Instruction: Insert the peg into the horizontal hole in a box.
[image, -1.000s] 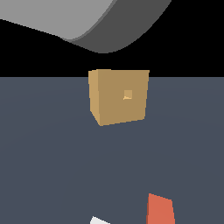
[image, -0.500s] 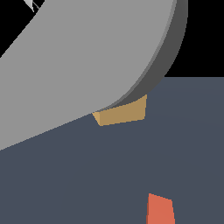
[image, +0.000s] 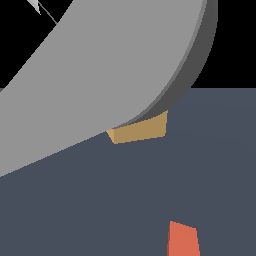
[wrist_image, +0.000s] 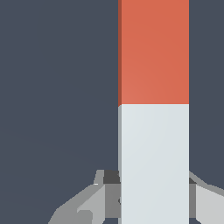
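Note:
The peg (wrist_image: 153, 109) fills the wrist view, orange-red at one end and white at the other. My gripper (wrist_image: 153, 177) straddles its white half. One finger (wrist_image: 111, 177) lies against each long side with no gap showing. In the exterior view only the peg's orange-red end (image: 182, 240) shows, lying on the floor at the lower edge. Only a tan sliver of the box (image: 140, 131) shows farther back. The hole is hidden behind the arm.
A large grey arm link (image: 100, 75) covers the upper part and the exterior view's left, hiding most of the box. The dark blue-grey floor (image: 75, 210) stretches between the box and the peg.
One second ago the whole box and its hole were in sight. The grey arm link then swung down across them. Over the last half second only the arm link moved, slightly.

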